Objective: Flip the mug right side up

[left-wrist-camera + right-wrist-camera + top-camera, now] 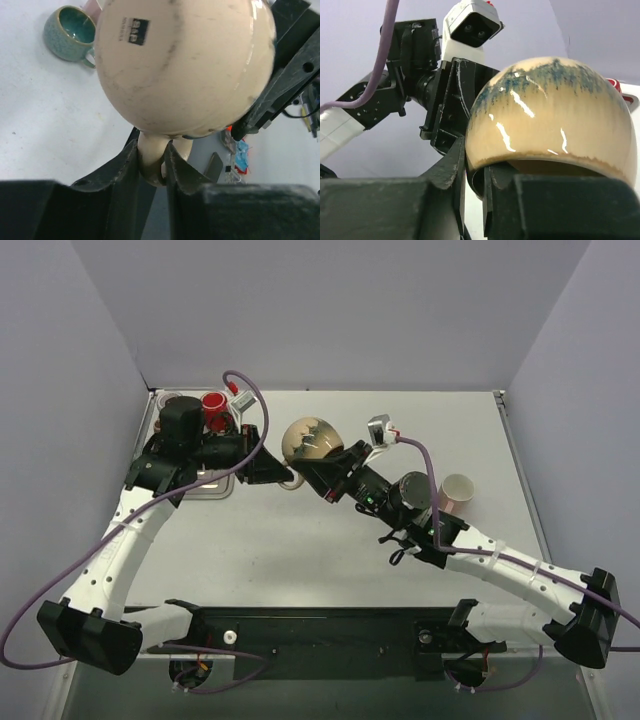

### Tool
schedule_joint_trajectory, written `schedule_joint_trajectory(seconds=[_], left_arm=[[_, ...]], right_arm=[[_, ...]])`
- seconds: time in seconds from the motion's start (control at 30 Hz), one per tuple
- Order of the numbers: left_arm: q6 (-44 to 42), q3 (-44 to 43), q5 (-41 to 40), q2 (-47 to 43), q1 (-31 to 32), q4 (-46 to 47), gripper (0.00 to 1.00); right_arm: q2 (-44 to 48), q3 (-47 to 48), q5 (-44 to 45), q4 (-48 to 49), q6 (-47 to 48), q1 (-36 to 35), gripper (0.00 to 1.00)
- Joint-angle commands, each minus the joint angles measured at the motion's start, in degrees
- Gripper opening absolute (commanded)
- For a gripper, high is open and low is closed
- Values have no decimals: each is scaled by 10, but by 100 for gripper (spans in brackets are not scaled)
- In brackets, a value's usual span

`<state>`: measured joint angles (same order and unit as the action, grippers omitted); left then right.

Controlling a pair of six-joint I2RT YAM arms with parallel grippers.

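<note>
The cream mug (312, 440) with blue-green drips is held in the air above the table's middle by my right gripper. My left gripper (284, 476) is opening around its handle (151, 156); the mug's base with a dark sticker (185, 65) faces that wrist camera. My right gripper (326, 478) is shut on the mug's rim, one finger outside the wall and one inside the opening (475, 170). In the right wrist view the mug (550, 115) shows its rounded body upward and its opening downward toward my fingers.
A teal mug (70, 32) and a pink cup (458, 494) stand upright at the right of the table. A red cup (214, 408) stands at the back left by a tray (213, 490) under the left arm. Walls enclose the table's far and side edges.
</note>
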<state>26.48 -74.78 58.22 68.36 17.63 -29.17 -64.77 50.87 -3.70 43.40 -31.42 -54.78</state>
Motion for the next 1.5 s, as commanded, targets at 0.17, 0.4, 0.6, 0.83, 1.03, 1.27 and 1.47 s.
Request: schedule_joint_trajectory(seconds=[0.17, 0.4, 0.6, 0.83, 1.03, 1.27, 1.47], left_arm=[[-285, -68, -229, 10, -130, -189, 89], [-395, 17, -464, 54, -273, -78, 90], [-405, 24, -493, 133, -343, -41, 91], [-406, 62, -554, 201, -360, 72, 93], [-388, 16, -525, 279, -359, 104, 94], [-268, 8, -625, 336, -295, 192, 95], [-209, -82, -724, 432, -277, 184, 82]], right_arm=[[-45, 198, 68, -480, 94, 112, 0], [-250, 308, -17, -713, 144, 179, 0], [-370, 346, -29, -756, 159, 211, 0], [-441, 350, -37, -763, 169, 227, 2], [-440, 343, -18, -767, 165, 238, 47], [-336, 327, 89, -767, 146, 208, 66], [-279, 315, 161, -767, 151, 164, 71]])
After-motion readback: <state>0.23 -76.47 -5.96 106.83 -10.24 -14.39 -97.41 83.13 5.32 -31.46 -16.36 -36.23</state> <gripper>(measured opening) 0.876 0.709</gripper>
